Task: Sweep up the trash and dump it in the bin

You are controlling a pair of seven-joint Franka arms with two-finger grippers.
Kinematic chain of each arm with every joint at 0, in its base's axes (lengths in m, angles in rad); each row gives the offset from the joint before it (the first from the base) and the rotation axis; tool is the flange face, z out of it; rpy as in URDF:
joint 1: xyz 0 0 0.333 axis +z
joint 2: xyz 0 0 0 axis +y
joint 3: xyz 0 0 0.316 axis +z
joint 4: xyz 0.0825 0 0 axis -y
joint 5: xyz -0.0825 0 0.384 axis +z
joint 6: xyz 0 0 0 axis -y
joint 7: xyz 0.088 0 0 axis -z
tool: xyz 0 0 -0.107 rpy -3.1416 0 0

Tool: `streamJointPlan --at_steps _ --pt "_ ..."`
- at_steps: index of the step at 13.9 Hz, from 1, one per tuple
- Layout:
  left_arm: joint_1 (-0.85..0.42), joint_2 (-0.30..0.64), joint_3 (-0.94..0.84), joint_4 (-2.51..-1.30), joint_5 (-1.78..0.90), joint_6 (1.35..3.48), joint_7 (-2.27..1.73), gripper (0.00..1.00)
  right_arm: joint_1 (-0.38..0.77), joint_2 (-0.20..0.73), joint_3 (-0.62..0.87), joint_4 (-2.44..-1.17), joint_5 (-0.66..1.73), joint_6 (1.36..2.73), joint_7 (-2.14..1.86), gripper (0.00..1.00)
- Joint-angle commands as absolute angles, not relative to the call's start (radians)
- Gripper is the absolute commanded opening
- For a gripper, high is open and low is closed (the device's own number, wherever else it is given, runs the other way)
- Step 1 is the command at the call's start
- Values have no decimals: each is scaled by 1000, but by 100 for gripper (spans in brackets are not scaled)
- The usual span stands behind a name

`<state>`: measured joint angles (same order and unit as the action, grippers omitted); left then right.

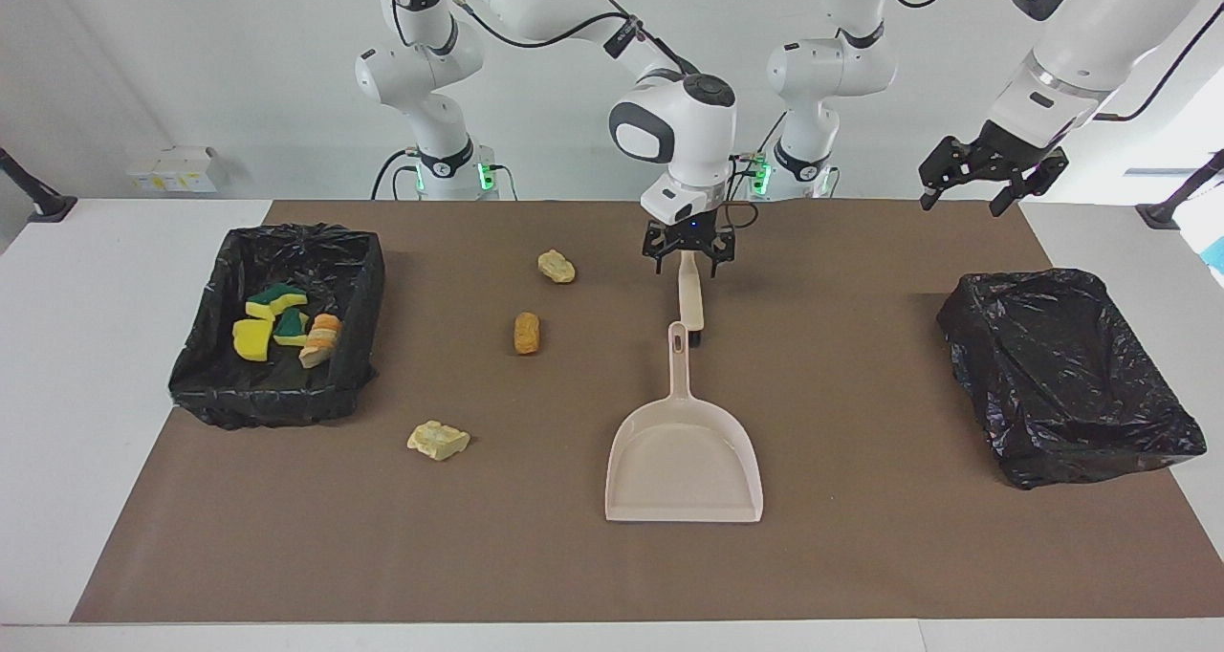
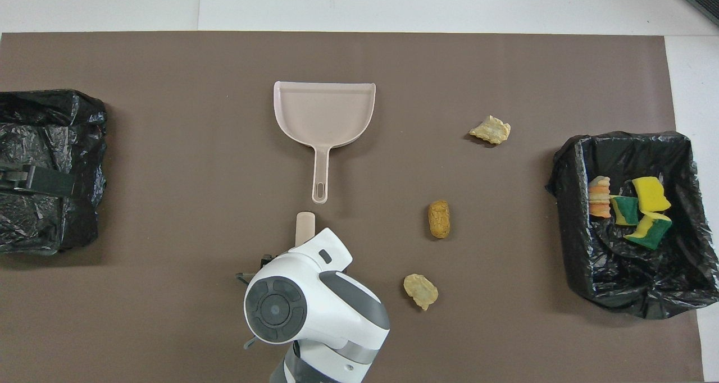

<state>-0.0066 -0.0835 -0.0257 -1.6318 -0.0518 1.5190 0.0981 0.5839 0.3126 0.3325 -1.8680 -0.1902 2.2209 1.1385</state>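
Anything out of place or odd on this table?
Three trash scraps lie loose on the mat, outside the bin that holds four others. The dustpan lies empty and unheld. Nothing looks damaged.

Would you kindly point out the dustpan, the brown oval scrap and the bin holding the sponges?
dustpan (image 1: 684, 461), facing view, middle of its pan.
brown oval scrap (image 1: 527, 333), facing view, its centre.
bin holding the sponges (image 1: 368, 279), facing view, its black-lined side wall.
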Motion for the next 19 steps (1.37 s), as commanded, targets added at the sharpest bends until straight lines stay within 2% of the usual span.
streamJointPlan --at_steps 1,4,8,9,11,14,15,16,19 --pt "-17 -94 -20 -1615 -38 1506 81 100 610 238 336 -1969 -123 2253 1160 100" --pt "-17 -94 -20 -1618 -38 1506 81 100 618 192 347 -2042 -121 2253 1157 100" --pt "-17 -95 -18 -1615 -37 1497 84 100 634 198 356 -2080 -55 2302 1152 100" --pt "-9 -98 -18 -1618 -38 1502 81 100 634 199 356 -2080 -52 2304 1151 97" --pt "-12 -100 -18 -1626 -41 1509 81 100 635 199 356 -2080 -51 2304 1149 82" --pt "-11 -100 -18 -1634 -41 1511 87 100 635 201 357 -2076 -51 2304 1141 45" --pt "-11 -100 -18 -1634 -41 1511 90 100 634 204 357 -2069 -51 2304 1137 26" --pt "-12 -100 -18 -1634 -41 1511 92 100 635 207 356 -2065 -52 2306 1135 1" --pt "-17 -100 -18 -1634 -41 1535 92 100 631 199 356 -2040 -51 2284 1140 0"
